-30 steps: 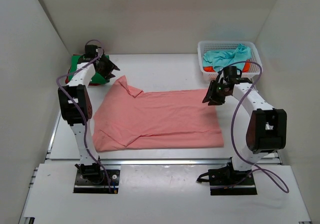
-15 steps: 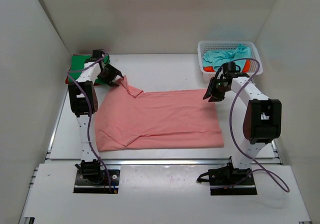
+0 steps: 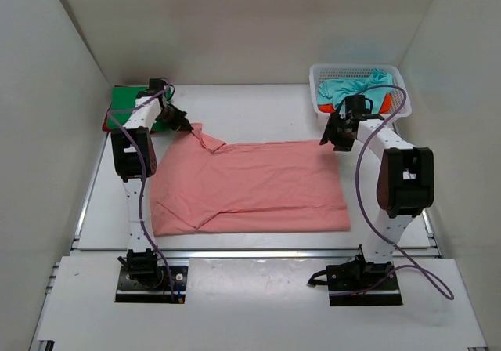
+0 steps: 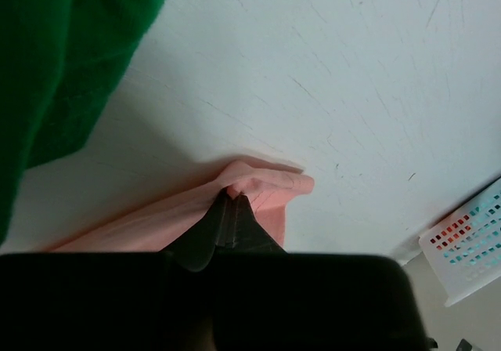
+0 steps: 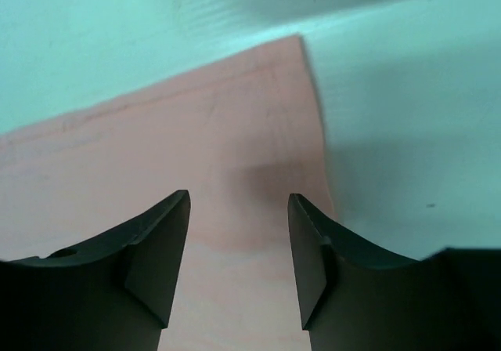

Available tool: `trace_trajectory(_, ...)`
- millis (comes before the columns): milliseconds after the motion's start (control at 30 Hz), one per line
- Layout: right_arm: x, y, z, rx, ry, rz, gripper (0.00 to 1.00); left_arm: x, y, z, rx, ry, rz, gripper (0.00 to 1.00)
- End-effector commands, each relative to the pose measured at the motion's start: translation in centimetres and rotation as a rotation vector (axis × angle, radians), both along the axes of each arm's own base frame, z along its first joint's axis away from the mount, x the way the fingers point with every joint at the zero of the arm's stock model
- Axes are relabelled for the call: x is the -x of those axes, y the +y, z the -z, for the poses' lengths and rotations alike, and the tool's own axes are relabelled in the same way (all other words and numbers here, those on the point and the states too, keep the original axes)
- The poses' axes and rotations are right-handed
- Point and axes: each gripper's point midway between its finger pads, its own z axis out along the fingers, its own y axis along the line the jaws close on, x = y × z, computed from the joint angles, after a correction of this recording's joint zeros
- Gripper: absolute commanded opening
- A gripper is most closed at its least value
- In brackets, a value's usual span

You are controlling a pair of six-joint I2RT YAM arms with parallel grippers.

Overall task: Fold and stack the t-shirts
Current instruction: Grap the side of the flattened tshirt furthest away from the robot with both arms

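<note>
White tabletop (image 3: pixel 258 108) carries a salmon pink cloth t-shirt (image 3: pixel 250 182), spread out flat. The left wrist view shows the left gripper (image 4: pixel 228 202) pinching this shirt's far-left fold; only the right wrist view shows the right gripper (image 5: pixel 239 233) spread apart over its far-right corner. Beyond its far-left corner lies a folded green t-shirt (image 3: pixel 124 99)
</note>
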Motion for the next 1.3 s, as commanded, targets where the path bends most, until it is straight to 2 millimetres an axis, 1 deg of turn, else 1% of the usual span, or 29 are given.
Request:
trace_trajectory(0,-3.1,-1.4,0.8,0.086,-0.08,0.086,0.53,0.9,-0.5,-1.8,0.011,-0.012,0.035,0.0)
trace_trajectory(33,-4.0,-1.2,0.7,0.081,-0.102,0.086,0.54,1.2,-0.7,-1.8,0.017,-0.008,0.04,0.0)
trace_trajectory(67,-4.3,-1.8,1.6,0.113,-0.089,0.112,0.56,1.2,-0.6,-2.2,0.019,-0.015,0.04,0.0)
trace_trajectory(100,-5.0,-1.8,1.3,0.116,-0.1,0.116,0.57,1.1,-0.2,-2.1,0.018,-0.02,0.033,0.0)
trace_trajectory(167,-5.6,-1.6,3.3,0.129,-0.057,0.118,0.57,1.5,-0.8,-2.3,0.035,-0.016,0.048,0.0)
trace_trajectory(200,-6.2,-2.0,3.0,0.137,-0.063,0.13,0.57,1.4,-1.1,-2.7,0.045,-0.03,0.052,0.0)
trace_trajectory(267,-6.6,-2.1,4.2,0.157,-0.045,0.121,0.57,1.8,-0.8,-2.6,0.039,-0.02,0.051,0.0)
trace_trajectory(300,-6.8,-2.1,4.1,0.165,-0.049,0.113,0.57,1.7,-1.0,-3.0,0.037,-0.034,0.058,0.0)
trace_trajectory(333,-6.7,-2.0,4.8,0.175,-0.034,0.114,0.56,1.7,-1.0,-3.3,0.041,-0.04,0.06,0.0)
trace_trajectory(433,-7.3,-2.0,4.7,0.193,-0.041,0.101,0.55,2.2,-0.8,-3.5,0.046,-0.041,0.058,0.0)
trace_trajectory(467,-7.4,-2.0,4.7,0.19,-0.044,0.097,0.53,2.0,-0.5,-3.9,0.041,-0.055,0.055,0.0)
trace_trajectory(500,-7.3,-1.7,5.1,0.184,-0.036,0.092,0.46,1.9,-0.4,-4.1,0.044,-0.061,0.053,0.0)
trace_trajectory(533,-7.5,-2.1,4.8,0.184,-0.042,0.093,0.41,1.9,-0.2,-4.2,0.043,-0.063,0.045,0.0)
trace_trajectory(567,-7.4,-2.3,4.9,0.192,-0.033,0.094,0.29,1.9,0.2,-4.6,0.045,-0.066,0.04,0.0)
trace_trajectory(600,-7.4,-2.2,4.8,0.193,-0.035,0.092,0.17,1.8,-0.1,-4.7,0.05,-0.069,0.044,0.0)
trace_trajectory(633,-7.3,-2.3,4.6,0.2,-0.034,0.096,0.1,1.7,0.1,-5.0,0.045,-0.079,0.041,0.0)
trace_trajectory(667,-7.1,-1.8,4.7,0.188,-0.029,0.093,0.07,1.7,0.4,-5.2,0.043,-0.08,0.036,0.0)
trace_trajectory(700,-7.0,-2.2,4.4,0.196,-0.032,0.1,0.02,1.6,0.7,-5.3,0.044,-0.086,0.029,0.0)
trace_trajectory(800,-7.4,-1.6,3.1,0.188,-0.081,0.094,0.0,1.5,0.2,-6.0,0.053,-0.106,0.043,0.0)
trace_trajectory(867,-7.5,-2.5,2.7,0.194,-0.097,0.1,0.0,1.3,0.0,-6.4,0.067,-0.111,0.044,0.0)
trace_trajectory(900,-7.7,-2.1,2.3,0.178,-0.115,0.088,0.0,0.9,-0.1,-7.4,0.071,-0.139,0.052,0.0)
trace_trajectory(967,-7.9,-2.2,1.5,0.187,-0.14,0.071,0.0,0.8,0.2,-8.3,0.066,-0.146,0.054,0.0)
trace_trajectory(1000,-8.3,-2.3,1.1,0.183,-0.161,0.075,0.01,0.4,0.1,-9.3,0.07,-0.171,0.061,0.0)
trace_trajectory(1100,-8.2,-2.5,0.5,0.178,-0.184,0.054,0.0,1.0,0.6,-10.0,0.075,-0.171,0.064,0.0)
trace_trajectory(1133,-8.1,-2.5,-0.1,0.17,-0.196,0.058,0.0,1.7,0.6,-10.1,0.074,-0.165,0.069,0.0)
trace_trajectory(1167,-7.9,-2.5,0.2,0.17,-0.198,0.051,0.0,2.0,0.6,-11.2,0.068,-0.187,0.074,0.0)
trace_trajectory(1200,-7.8,-2.2,-0.4,0.162,-0.215,0.042,0.0,2.6,0.5,-11.8,0.074,-0.199,0.078,0.0)
trace_trajectory(1233,-7.7,-2.5,-1.2,0.16,-0.233,0.04,0.0,3.2,0.9,-11.2,0.067,-0.184,0.069,0.0)
trace_trajectory(1267,-7.4,-2.4,-1.3,0.151,-0.236,0.037,0.0,3.7,0.9,-12.1,0.06,-0.201,0.073,0.0)
